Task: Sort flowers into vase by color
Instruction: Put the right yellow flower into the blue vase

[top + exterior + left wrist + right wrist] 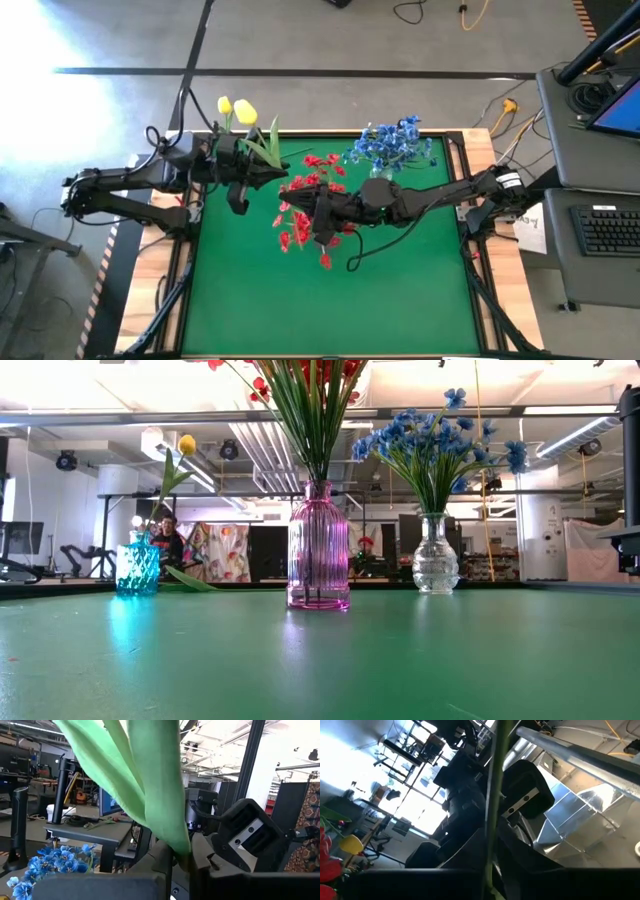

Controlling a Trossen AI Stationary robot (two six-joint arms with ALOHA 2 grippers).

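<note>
Clearly three vases stand in a row toward the far side of the green worktop [320, 660]: a teal vase [137, 568] holding a yellow tulip [187, 445], a pink ribbed vase [318, 547] packed with green stems whose red blossoms [305, 215] are mostly cut off by the low view's top edge, and a clear glass vase [436, 555] full of blue flowers [432, 440]. From above, the vases themselves are hidden under blooms and arms. The left claw [238, 170] is held high above the worktop, clenched on a broad green leaf [145, 790] at its base, as the left wrist view shows; two yellow buds [237, 108] stick out beyond it. The right claw [322, 215] hangs among the red blossoms over the pink vase, its fingers closed around a thin green stem [492, 800] that runs up through the right wrist view. Which bloom tops that stem cannot be made out.
</note>
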